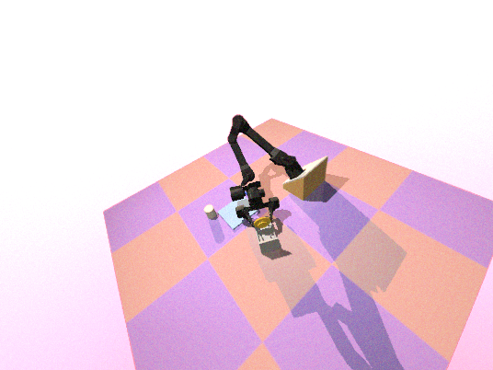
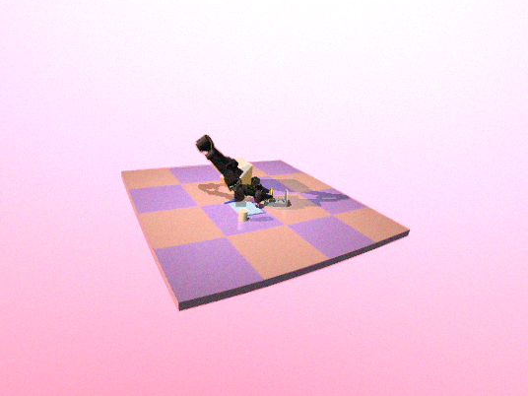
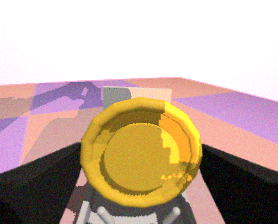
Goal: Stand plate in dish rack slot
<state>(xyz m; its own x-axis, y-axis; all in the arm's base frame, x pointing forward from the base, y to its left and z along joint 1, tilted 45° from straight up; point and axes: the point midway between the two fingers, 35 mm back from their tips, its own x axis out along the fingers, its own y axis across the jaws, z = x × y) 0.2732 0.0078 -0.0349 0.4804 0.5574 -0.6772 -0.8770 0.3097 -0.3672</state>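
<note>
The round glossy yellow plate (image 3: 141, 151) stands on edge between my fingers — my gripper (image 1: 260, 216) is clamped on its rim — just above the near end of the grey railed dish rack (image 1: 268, 240). Left of the rack lies a pale blue flat mat (image 1: 231, 215); beyond that, a small cream cylinder (image 1: 210, 212).

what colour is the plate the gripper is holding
Golden yellow, with an orange tint on its lit right side. The plate shows best in the wrist view.
</note>
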